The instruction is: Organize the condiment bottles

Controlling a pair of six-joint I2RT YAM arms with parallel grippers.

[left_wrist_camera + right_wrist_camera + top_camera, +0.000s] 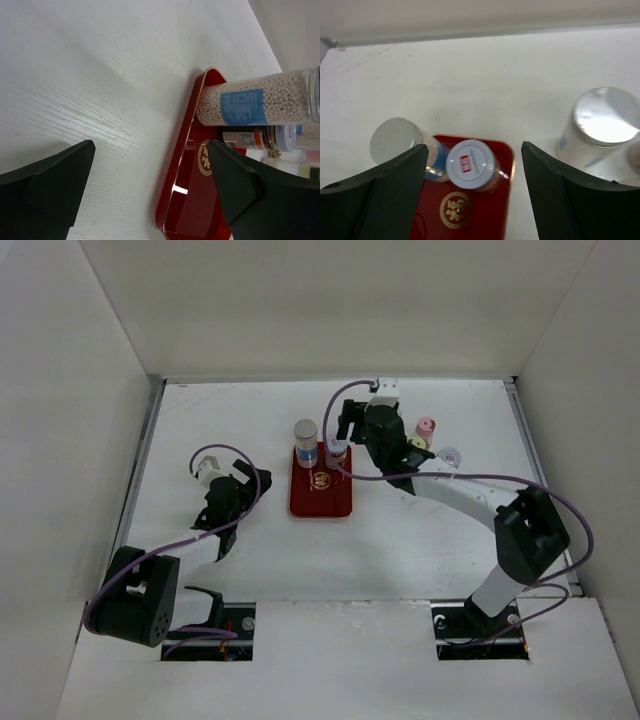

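Note:
Two bottles stand on the far end of the red tray [320, 498]: a tall silver-capped one [305, 432] filled with white beads, and a shorter one with a red-marked white cap [336, 451]. My right gripper [346, 433] is open above them. In the right wrist view its jaws [474, 146] straddle the red-marked cap [470, 164] from above without touching it, with the silver cap [395, 140] to the left. The pink-capped [425, 426], yellow-capped [418, 443] and blue-white-capped [450, 456] bottles stand on the table right of the tray. My left gripper [250, 485] is open and empty, left of the tray.
The left wrist view shows the tray's rim [172, 200] between its open jaws [150, 145], with the beaded bottle [255, 102] and the shorter bottle [260, 139] beyond. A pale-capped bottle [605, 117] stands right of the right gripper. White walls enclose the table.

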